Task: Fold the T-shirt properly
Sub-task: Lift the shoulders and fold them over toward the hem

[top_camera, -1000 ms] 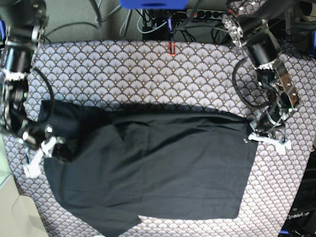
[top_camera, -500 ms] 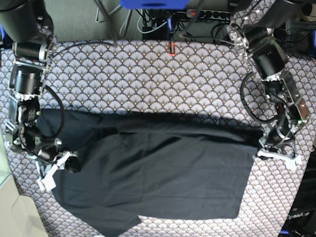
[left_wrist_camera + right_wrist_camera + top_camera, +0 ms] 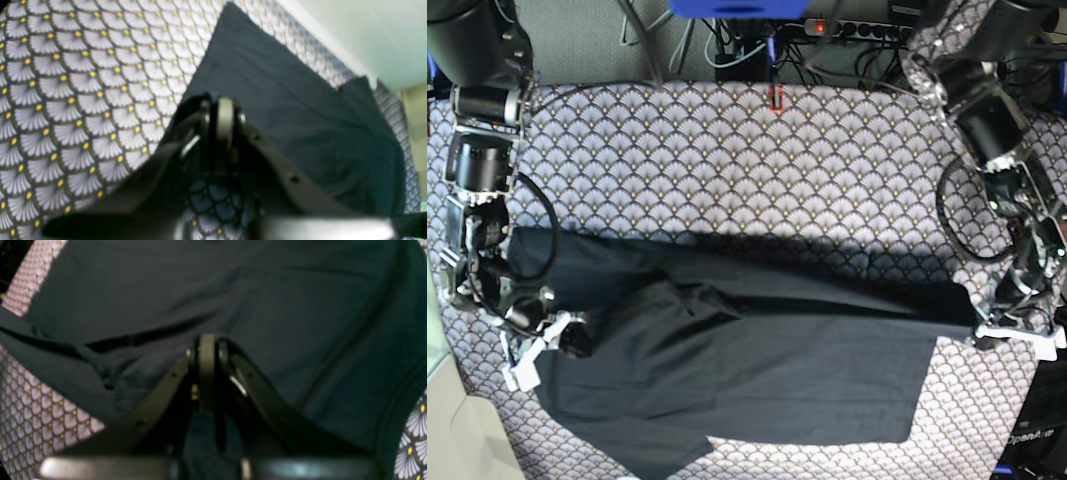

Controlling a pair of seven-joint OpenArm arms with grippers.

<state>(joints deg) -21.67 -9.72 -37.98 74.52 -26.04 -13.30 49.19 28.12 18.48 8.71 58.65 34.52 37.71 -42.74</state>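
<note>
A scallop-patterned tablecloth (image 3: 727, 150) covers the table, with black cables (image 3: 757, 50) and a power strip (image 3: 857, 28) behind it.

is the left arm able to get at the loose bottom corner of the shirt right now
Probably not yet: the left tool is shut on the shirt at its far edge, so it would have to let go first.
</note>
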